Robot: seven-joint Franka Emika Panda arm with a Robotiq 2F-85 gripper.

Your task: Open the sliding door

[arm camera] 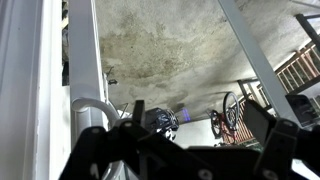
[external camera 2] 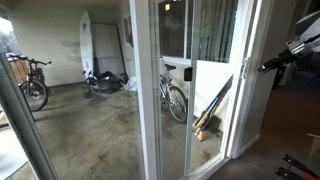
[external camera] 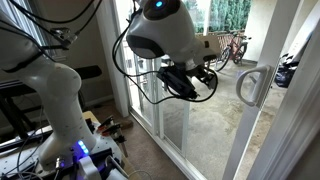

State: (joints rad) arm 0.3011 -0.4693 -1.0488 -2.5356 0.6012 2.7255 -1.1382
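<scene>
A wide concrete floor (external camera 2: 90, 130) is seen beyond the glass in both exterior views, forming a covered patio outside the room. The sliding door (external camera: 272, 115) is found at the right of an exterior view as a tall white upright with clear glass beside it, and its frame (arm camera: 85, 50) is shown at the left in the wrist view. The white arm (external camera: 60, 100) is placed on the near, indoor side at the left, reaching right toward the glass. A white surfboard (external camera 2: 88, 45) leaned against the far wall is shown in an exterior view only, along with a bicycle (external camera 2: 30, 85) at the far left and a second bicycle (external camera 2: 175, 98) parked just behind the glass. Further bikes (external camera: 230, 45) are glimpsed far out on the patio. The white D-shaped handle (external camera: 252, 85) is fixed to the door's upright; its curved top (arm camera: 95, 105) is caught close up by the wrist camera. The gripper (external camera: 190, 82) is held in the air left of the handle and apart from it. Its dark fingers (arm camera: 280, 140) are spread wide, with nothing held between them.
</scene>
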